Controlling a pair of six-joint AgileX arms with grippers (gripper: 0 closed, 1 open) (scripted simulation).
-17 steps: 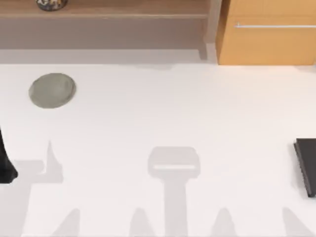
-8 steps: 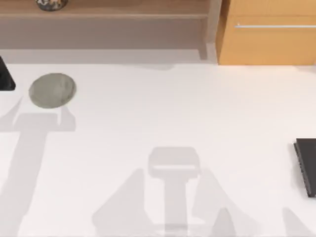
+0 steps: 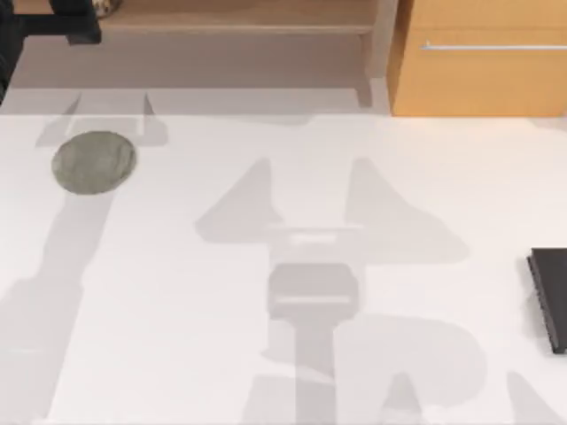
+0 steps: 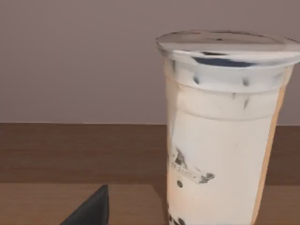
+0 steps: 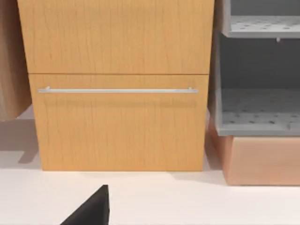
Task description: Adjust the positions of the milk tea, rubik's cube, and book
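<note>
L claw [image 3: 75, 28] is up at the top-left corner of the top view, over the wooden shelf [image 3: 221, 13] behind the white tabletop [image 3: 292, 195]; can't tell how far open it is or whether it has hold of anything. Milk tea [image 4: 225, 131] stands upright on that shelf right in front of the L wrist cam: white lid w/ dark marks, white and orange-brown sides, dark pearls at the base. Flat grey disc [image 3: 93, 162] lies on the tabletop near the L edge, just fwd of the shelf. Black slab [image 3: 551, 297] sits at the R edge. R wrist cam faces an orange-wood cabinet [image 5: 117, 84] w/ a silver handle [image 5: 117, 90], grey perforated shelves [image 5: 258, 112] beside it. R claw's opening: can't tell.
</note>
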